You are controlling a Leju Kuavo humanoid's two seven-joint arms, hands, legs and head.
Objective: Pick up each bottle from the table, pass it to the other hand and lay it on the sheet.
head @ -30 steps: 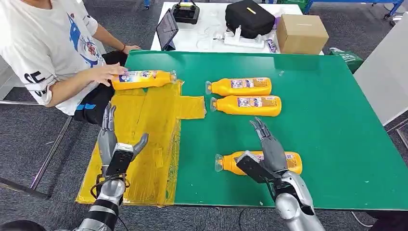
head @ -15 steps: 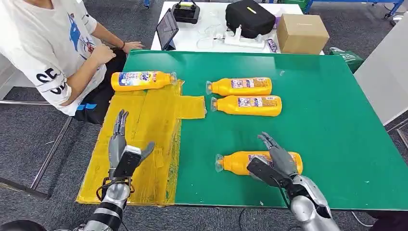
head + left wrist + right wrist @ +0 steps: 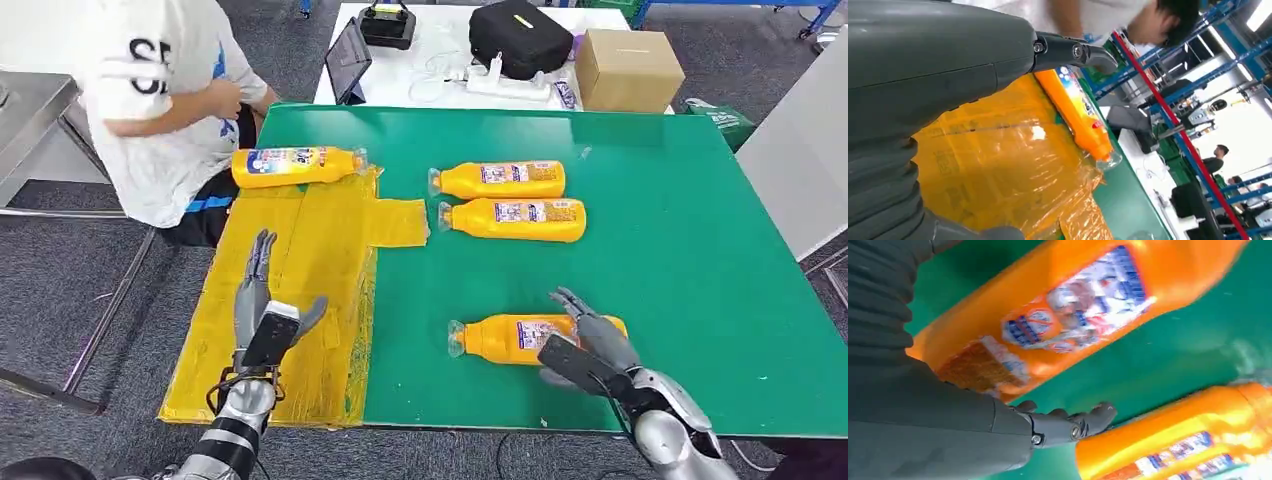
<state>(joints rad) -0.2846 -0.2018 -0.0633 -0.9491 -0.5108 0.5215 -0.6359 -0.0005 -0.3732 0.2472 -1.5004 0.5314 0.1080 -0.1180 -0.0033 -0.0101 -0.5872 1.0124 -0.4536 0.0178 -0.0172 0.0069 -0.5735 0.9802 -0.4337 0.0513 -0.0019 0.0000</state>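
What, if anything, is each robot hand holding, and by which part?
Nothing is held. The right hand is over the nearest orange bottle's base end, fingers not closed; the left hand hovers open above the yellow sheet.

One bottle (image 3: 297, 166) lies on the sheet (image 3: 300, 300), three bottles (image 3: 510, 198) right of it.

The head view is evenly and brightly lit from above, with soft, faint shadows under the bottles on the green table (image 3: 650, 250); the picture is sharp throughout, with slight sheen on the yellow sheet (image 3: 300, 290); in the left wrist view the sheet's plastic wrinkles throw white glare, the far ceiling lights are blown out, and the person is smeared; the right wrist view is soft with motion blur, the nearest bottle (image 3: 1073, 315) label unreadable.
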